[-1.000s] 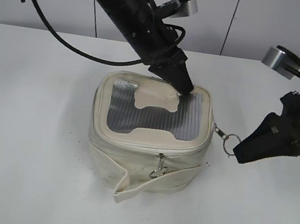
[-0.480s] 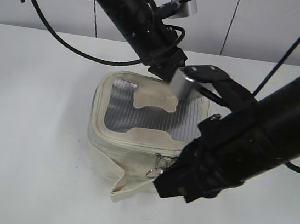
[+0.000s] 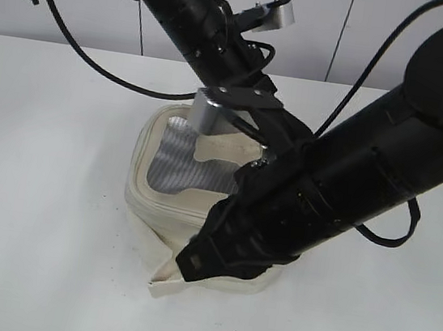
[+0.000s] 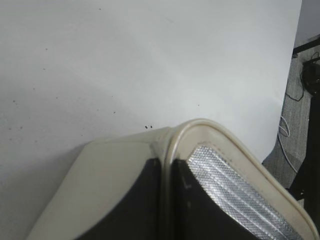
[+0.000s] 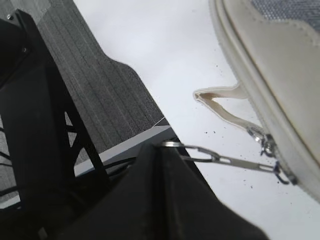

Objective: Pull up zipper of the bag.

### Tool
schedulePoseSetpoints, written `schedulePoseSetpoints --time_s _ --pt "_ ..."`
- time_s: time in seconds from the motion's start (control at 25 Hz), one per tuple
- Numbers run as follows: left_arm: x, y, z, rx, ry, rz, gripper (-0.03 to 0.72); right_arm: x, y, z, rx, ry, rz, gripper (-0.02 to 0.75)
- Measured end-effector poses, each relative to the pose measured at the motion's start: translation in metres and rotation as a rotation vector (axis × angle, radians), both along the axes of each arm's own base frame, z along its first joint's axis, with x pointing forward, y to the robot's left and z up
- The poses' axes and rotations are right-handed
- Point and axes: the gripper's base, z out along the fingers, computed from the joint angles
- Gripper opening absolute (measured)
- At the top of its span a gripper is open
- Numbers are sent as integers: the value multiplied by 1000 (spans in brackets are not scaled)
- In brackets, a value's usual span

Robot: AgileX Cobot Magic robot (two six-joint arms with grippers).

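Observation:
The cream-white bag [image 3: 145, 178] stands mid-table, its grey mesh top [image 3: 175, 158] partly showing. My right arm crosses its front and hides most of it. My left gripper [image 4: 166, 163] is shut on the bag's lid rim at a back corner, next to the mesh [image 4: 235, 192]. My right gripper [image 5: 161, 148] is shut on the zipper's silver ring pull [image 5: 173, 144]. The pull's metal links [image 5: 225, 160] run taut to the bag's rim [image 5: 270, 95]. In the exterior view the right gripper [image 3: 192, 261] is low at the bag's front left.
The loose cream strap [image 3: 164, 279] hangs off the bag's front onto the white table [image 3: 46, 191]; it also shows in the right wrist view [image 5: 220, 107]. The table's front edge [image 5: 125, 145] and dark floor lie close behind the right gripper.
My right arm has swung from the bag's right side across its front to the left, drawing the ring pull along. The bag has squashed and shifted slightly left. The left arm stays.

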Motion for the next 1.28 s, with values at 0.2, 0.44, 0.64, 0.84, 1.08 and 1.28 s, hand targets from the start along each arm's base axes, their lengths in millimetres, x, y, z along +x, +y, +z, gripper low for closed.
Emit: schedulePoseSetpoints --time_s 0.2,0.44,0.64,0.84,1.08,1.28 --pt "-1 0 0 1 5 -5 35 -1 -3 12 -3 6 -119 223" --pt "-2 2 8 15 -23 -8 168 8 -20 30 -48 -37 -273 602" --pt "-6 16 38 101 -111 33 300 25 -44 34 -102 -83 -380 647" --pt "-9 37 66 248 -210 128 316 49 -83 33 -162 -82 -504 638" --pt "-14 69 106 411 -350 327 316 57 -132 33 -304 -55 -571 585" --pt "-34 96 150 444 -455 480 313 39 -151 56 -372 -120 -550 577"
